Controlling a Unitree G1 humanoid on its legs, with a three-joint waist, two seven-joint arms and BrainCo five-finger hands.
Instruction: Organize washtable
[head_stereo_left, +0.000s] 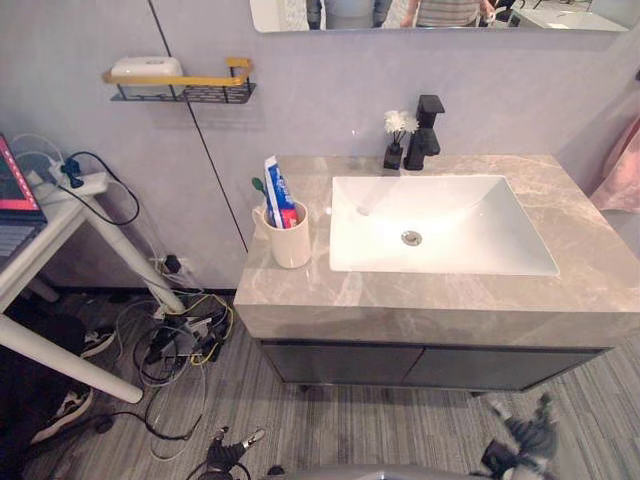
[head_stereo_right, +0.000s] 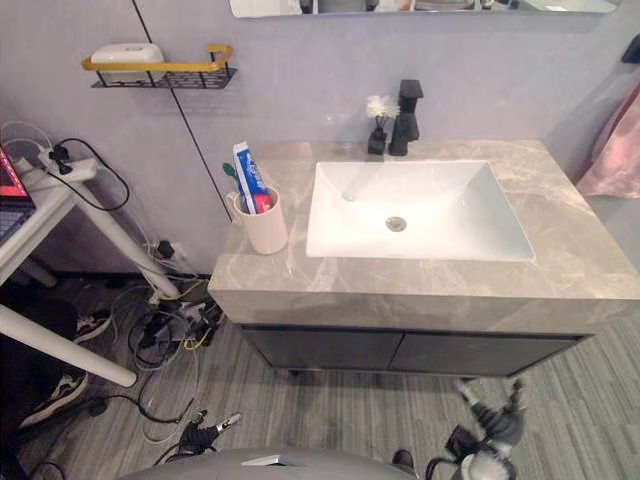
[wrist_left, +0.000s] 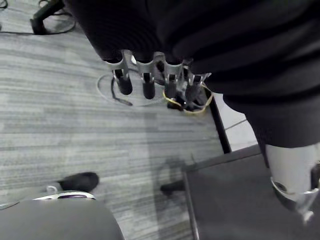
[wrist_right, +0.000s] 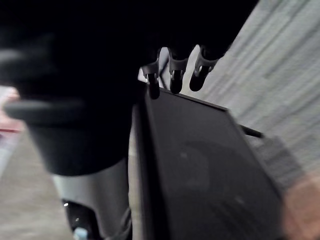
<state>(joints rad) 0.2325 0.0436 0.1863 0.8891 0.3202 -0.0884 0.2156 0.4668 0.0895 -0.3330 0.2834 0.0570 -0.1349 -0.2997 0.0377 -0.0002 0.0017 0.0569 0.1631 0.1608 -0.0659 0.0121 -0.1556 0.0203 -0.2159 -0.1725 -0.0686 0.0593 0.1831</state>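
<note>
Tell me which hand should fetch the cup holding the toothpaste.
Left, probably: the cup stands left of the sink, nearer the left hand. Both hang low and open, but the right hand would cross the sink.

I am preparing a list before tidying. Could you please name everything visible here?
countertop: one, grey marble, centre
basin: one, white, sunk in countertop
faucet: one, black, behind basin
vase: one, black, left of faucet
cup: one, cream, left of basin
toothbrush: one, green, in cup
toothpaste: one, blue-white, in cup
wall shelf: one, black-yellow, upper left, holding white box
cables: many, dark, floor at left
left hand: one, silver, open, above floor
right hand: one, silver, open, by cabinet
</note>
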